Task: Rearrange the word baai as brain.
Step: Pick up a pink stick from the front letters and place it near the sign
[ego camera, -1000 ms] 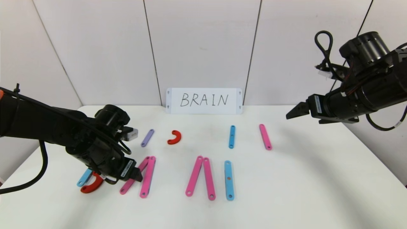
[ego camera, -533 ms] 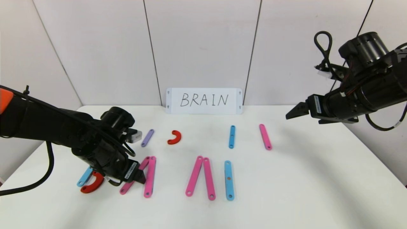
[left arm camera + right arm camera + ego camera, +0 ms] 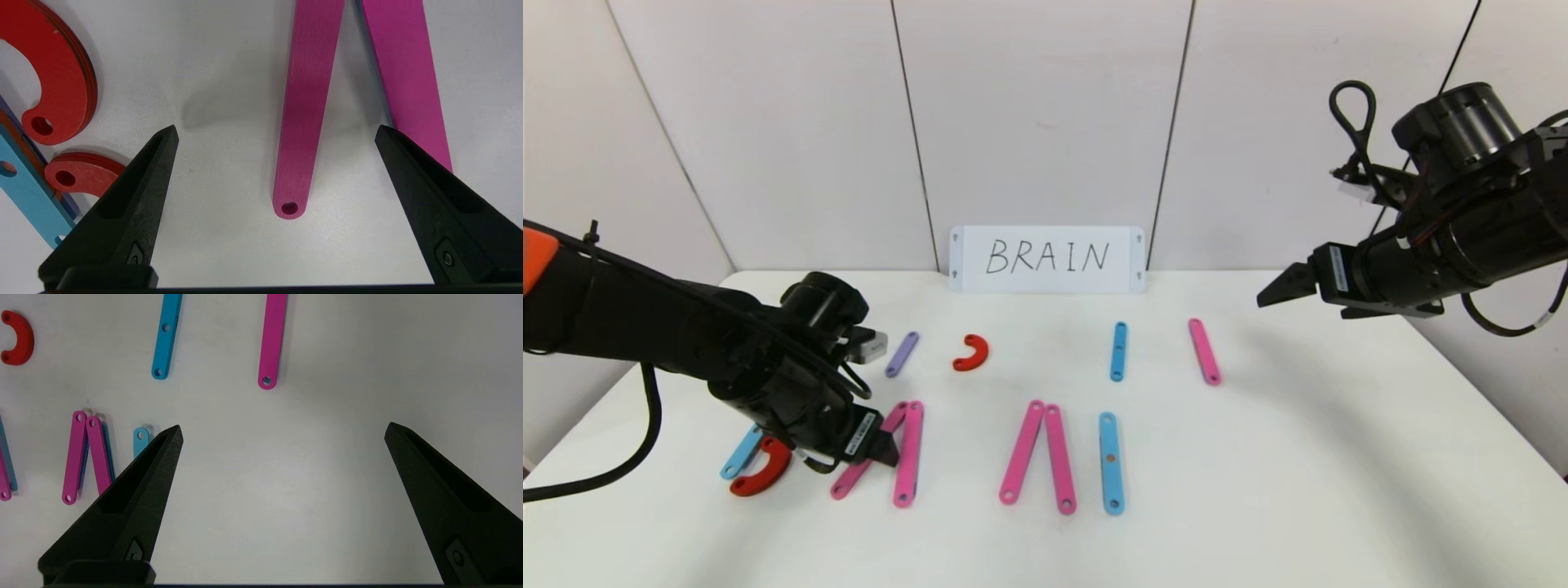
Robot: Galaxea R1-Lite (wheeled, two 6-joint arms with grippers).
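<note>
The front row holds a blue strip [image 3: 740, 457] with red curves [image 3: 761, 474], a pink pair [image 3: 907, 453], a second pink pair [image 3: 1023, 452] and a blue strip [image 3: 1111, 463]. My left gripper [image 3: 888, 454] is open and low over the first pair. In the left wrist view its jaws [image 3: 277, 134] straddle the hole end of the left pink strip [image 3: 304, 102] without touching it. The other pink strip [image 3: 408, 77] lies beside one finger. The red curves [image 3: 65, 73] and blue strip [image 3: 28, 192] lie to the other side. My right gripper [image 3: 1270, 292] is open, empty and raised at the back right.
The back row holds a purple strip [image 3: 902, 354], a red C-curve [image 3: 972, 353], a blue strip [image 3: 1119, 351] and a pink strip [image 3: 1204, 351]. A white card handwritten BRAIN [image 3: 1047, 259] stands against the wall. The right wrist view shows bare table [image 3: 286, 498] under its jaws.
My left gripper has shifted a little to the right, closer over the first pink pair. The right arm and all other pieces have stayed put, but the near end of that pair's right strip has moved a little to the right.
</note>
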